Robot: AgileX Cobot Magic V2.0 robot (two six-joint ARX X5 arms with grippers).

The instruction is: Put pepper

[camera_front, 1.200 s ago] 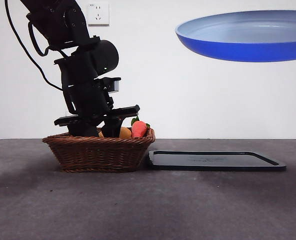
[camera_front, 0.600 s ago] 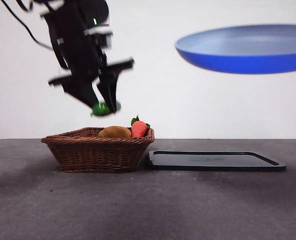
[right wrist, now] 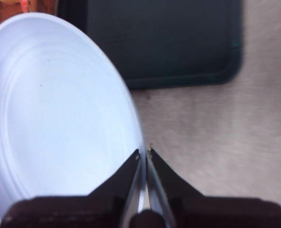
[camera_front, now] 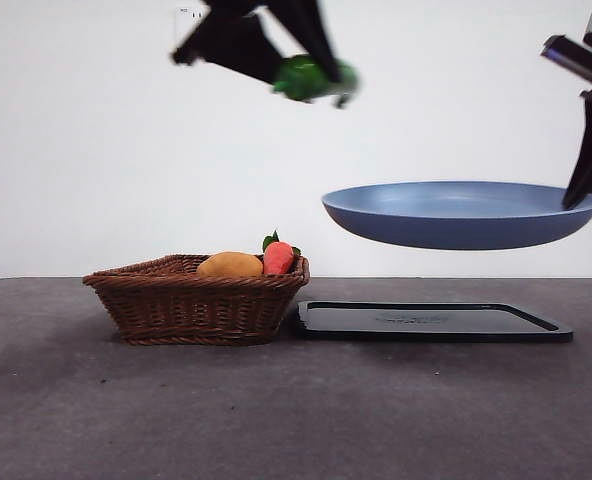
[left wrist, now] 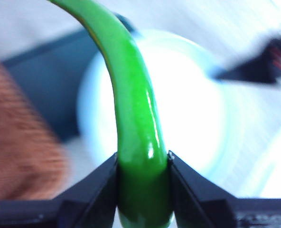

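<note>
Basket [camera_front: 196,300] holding vegetables, plate [camera_front: 456,215] bare

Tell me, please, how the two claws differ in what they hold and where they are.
The left claw grips a green pepper across its body, while the right claw pinches the rim of a blue plate. The left claw is higher, up near the top of the front view; the right holds the plate lower, above the black tray. Both are shut on their loads, off the table.
</note>
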